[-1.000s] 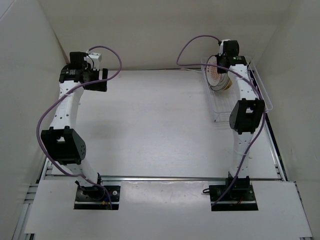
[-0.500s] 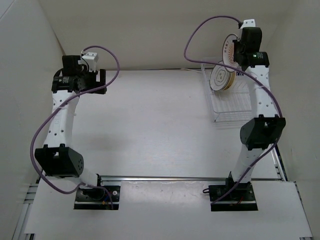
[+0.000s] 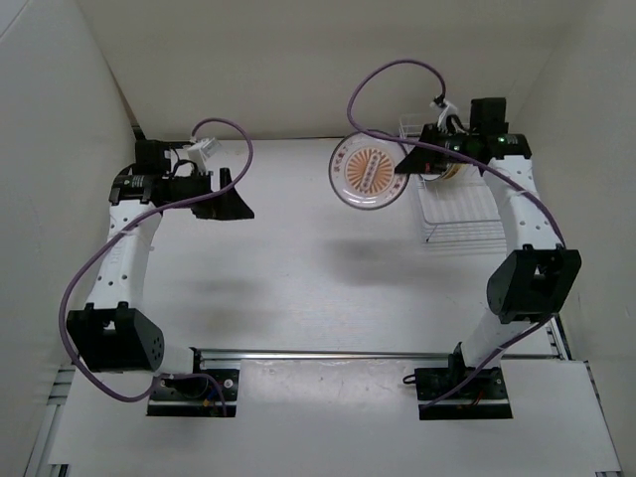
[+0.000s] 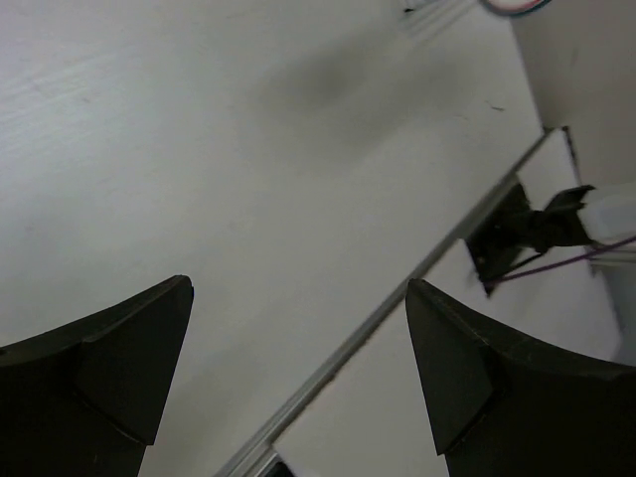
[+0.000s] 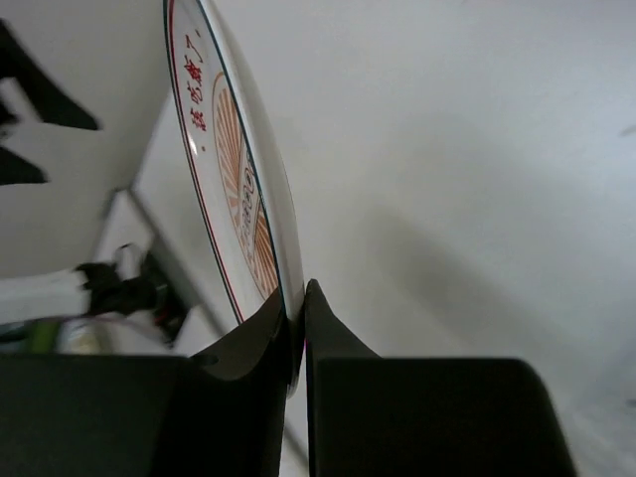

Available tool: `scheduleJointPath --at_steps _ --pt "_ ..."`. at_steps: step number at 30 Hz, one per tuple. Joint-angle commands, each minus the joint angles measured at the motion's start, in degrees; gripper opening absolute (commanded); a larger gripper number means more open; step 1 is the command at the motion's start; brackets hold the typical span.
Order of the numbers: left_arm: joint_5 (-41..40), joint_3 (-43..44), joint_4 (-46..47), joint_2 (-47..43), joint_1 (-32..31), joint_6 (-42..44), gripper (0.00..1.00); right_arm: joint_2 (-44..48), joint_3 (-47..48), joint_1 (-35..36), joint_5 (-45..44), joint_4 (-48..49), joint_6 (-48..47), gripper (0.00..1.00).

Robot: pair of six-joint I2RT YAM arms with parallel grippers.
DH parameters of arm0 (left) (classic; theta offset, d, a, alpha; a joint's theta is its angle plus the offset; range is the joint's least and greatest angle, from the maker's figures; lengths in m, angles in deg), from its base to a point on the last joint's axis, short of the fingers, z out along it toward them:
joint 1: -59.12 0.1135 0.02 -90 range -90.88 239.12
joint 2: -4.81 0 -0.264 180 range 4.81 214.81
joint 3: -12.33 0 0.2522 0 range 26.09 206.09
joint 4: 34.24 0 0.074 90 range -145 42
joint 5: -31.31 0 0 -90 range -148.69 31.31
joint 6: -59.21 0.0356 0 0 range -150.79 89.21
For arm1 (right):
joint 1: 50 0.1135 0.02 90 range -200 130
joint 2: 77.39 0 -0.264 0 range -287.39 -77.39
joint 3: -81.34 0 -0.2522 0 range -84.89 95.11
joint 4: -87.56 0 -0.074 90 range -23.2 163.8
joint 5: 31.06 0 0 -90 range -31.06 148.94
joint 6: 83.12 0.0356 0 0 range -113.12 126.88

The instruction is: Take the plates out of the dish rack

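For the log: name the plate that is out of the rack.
The white round plate with orange radial pattern: jaws of the right gripper pinch its rim outside the white wire rack; the tan plate sits inside.

The left arm [image 3: 124, 248] and right arm [image 3: 517, 219] are white tubes with bulky black joint housings. Their black base plates [image 3: 194, 391] sit bolted just nearer than the aluminium rail [image 3: 368, 354]. Purple cables [image 3: 89, 268] loop along both. The left hand [image 4: 298, 298] and right hand [image 5: 301, 298] have dark wedge-shaped fingers.
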Motion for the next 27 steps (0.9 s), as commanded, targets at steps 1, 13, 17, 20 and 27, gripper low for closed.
scheduleJointPath --at_steps 1,13,17,20,27 --pt "14.0 -6.03 1.12 -0.77 0.0 -4.34 0.99 1.45 -7.37 0.72 22.01 6.52 10.95 0.0" --pt "18.87 -9.23 5.43 3.35 0.0 -9.45 0.99 -2.77 -11.96 12.22 22.13 7.58 10.96 0.0" --pt "19.39 -7.91 6.05 5.38 0.0 -10.15 0.99 -5.76 -11.43 14.53 21.6 8.2 11.48 0.0" --pt "19.39 -7.29 6.05 6.08 0.0 -10.68 0.99 -8.04 -9.68 16.02 21.6 8.73 11.48 0.0" --pt "19.39 -6.68 6.58 7.14 0.0 -10.68 0.99 -13.05 -6.95 19.09 21.07 9.87 12.54 0.0"
